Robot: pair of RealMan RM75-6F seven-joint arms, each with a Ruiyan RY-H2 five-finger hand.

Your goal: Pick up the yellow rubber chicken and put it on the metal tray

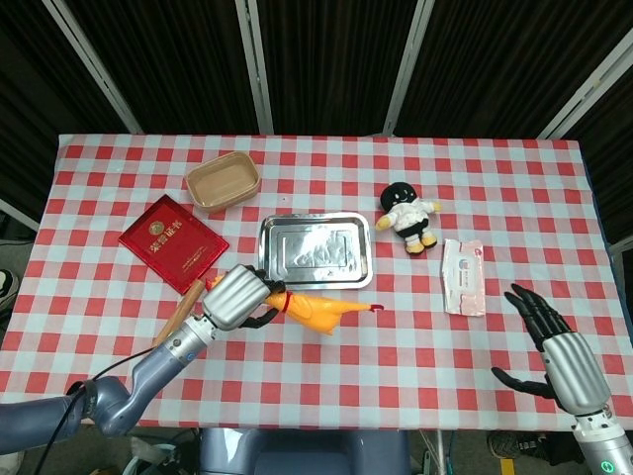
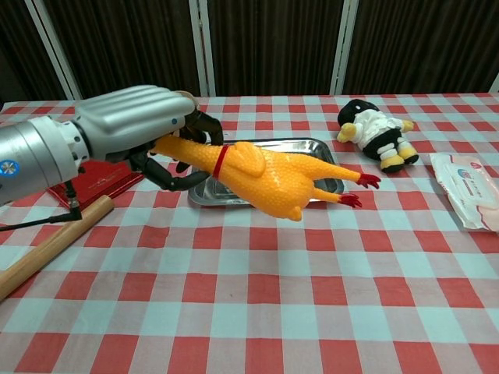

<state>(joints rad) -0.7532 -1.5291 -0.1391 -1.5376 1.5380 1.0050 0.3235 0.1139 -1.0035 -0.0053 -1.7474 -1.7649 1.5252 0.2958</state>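
Note:
My left hand [image 1: 237,297] [image 2: 136,125] grips the yellow rubber chicken [image 1: 321,311] [image 2: 273,178] by its neck and holds it in the air, red feet pointing right. The chicken hangs over the near edge of the metal tray [image 1: 315,249] [image 2: 234,154], which lies empty at the table's middle. My right hand [image 1: 562,358] hovers open at the table's near right corner, fingers spread, far from both; only the head view shows it.
A wooden rolling pin [image 1: 178,318] [image 2: 51,245] lies under my left arm. A red booklet [image 1: 172,241] and a tan box [image 1: 224,183] [image 2: 158,114] sit to the left. A plush toy [image 1: 409,214] [image 2: 374,132] and a wipes pack [image 1: 463,276] [image 2: 468,187] lie to the right.

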